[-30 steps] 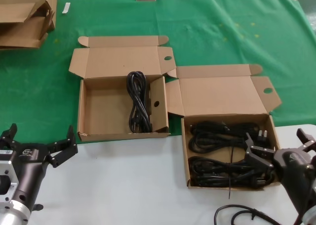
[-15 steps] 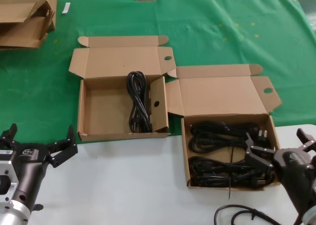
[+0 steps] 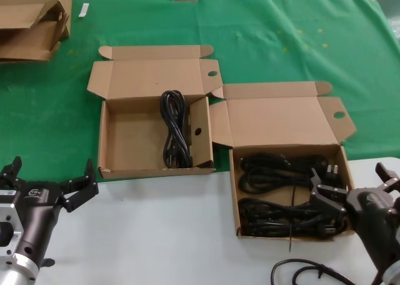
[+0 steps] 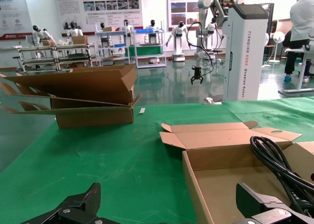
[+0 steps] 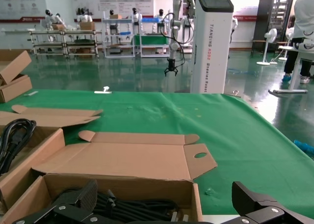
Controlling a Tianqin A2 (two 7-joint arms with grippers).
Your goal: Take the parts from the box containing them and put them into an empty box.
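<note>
Right pincer (image 3: 353, 191) open, over near-right edge of parts (image 3: 284, 194) in box (image 3: 237, 191); left pincer (image 3: 53, 182) open, idle.

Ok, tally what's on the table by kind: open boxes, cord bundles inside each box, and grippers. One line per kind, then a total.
Open cardboard boxes: 4, the left box, the right box and two stacked at the back left
Cord bundles in the left box: 1
Cord bundles in the right box: 2, one behind the other
Grippers: 2, left gripper and right gripper, both open
Total: 9

Glossy green floor (image 5: 122, 76), shelving (image 4: 44, 54), wall posters (image 4: 98, 8)
</note>
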